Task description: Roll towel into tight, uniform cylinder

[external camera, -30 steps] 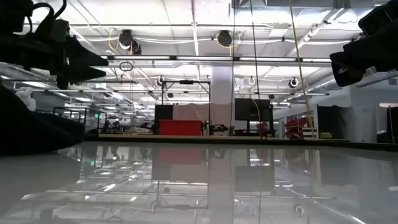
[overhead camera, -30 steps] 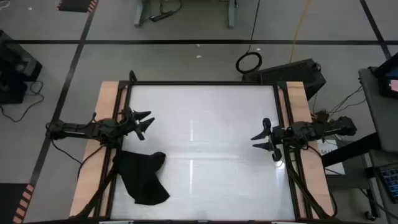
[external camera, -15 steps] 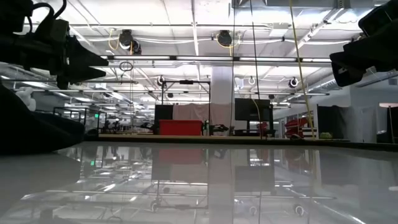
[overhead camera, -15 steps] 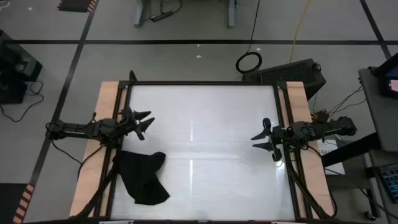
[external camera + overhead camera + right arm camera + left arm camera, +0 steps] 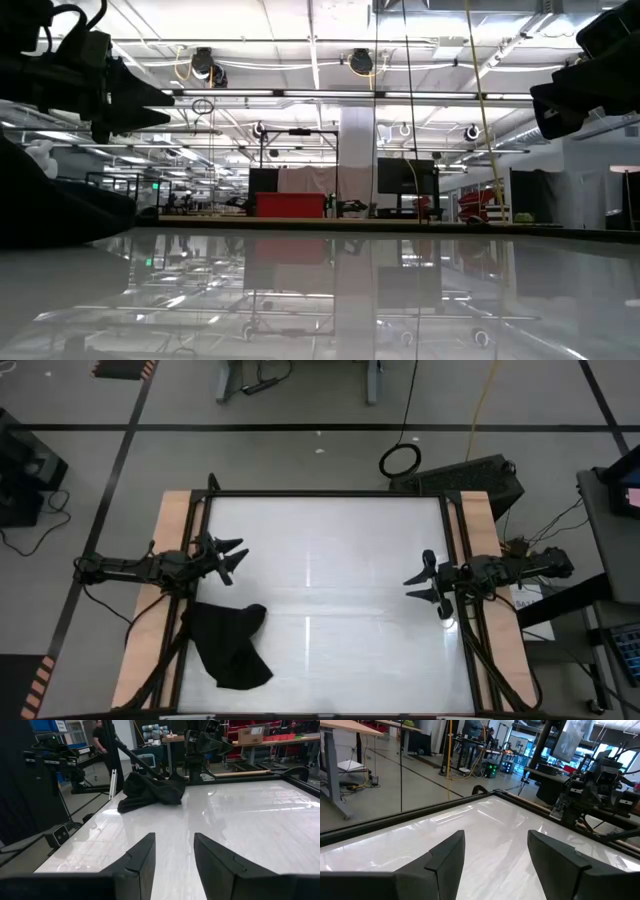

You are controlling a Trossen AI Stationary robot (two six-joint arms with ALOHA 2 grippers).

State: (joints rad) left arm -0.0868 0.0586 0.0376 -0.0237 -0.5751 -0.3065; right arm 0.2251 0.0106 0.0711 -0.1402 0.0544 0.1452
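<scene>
The black towel (image 5: pixel 230 645) lies crumpled in a heap on the white table's near left part; it also shows in the right wrist view (image 5: pixel 150 790) and at the low view's left edge (image 5: pixel 50 215). My left gripper (image 5: pixel 232 558) hovers open above the table's left side, just beyond the towel, with nothing between its fingers (image 5: pixel 495 855). My right gripper (image 5: pixel 420 582) hovers open at the table's right side, far from the towel, its fingers (image 5: pixel 172 855) bare.
The white tabletop (image 5: pixel 330 570) is framed by black rails and wooden side strips (image 5: pixel 150 610). A person (image 5: pixel 102 735) stands in the room beyond the table's left side. Cables and a black case (image 5: pixel 470 475) lie on the floor behind the far edge.
</scene>
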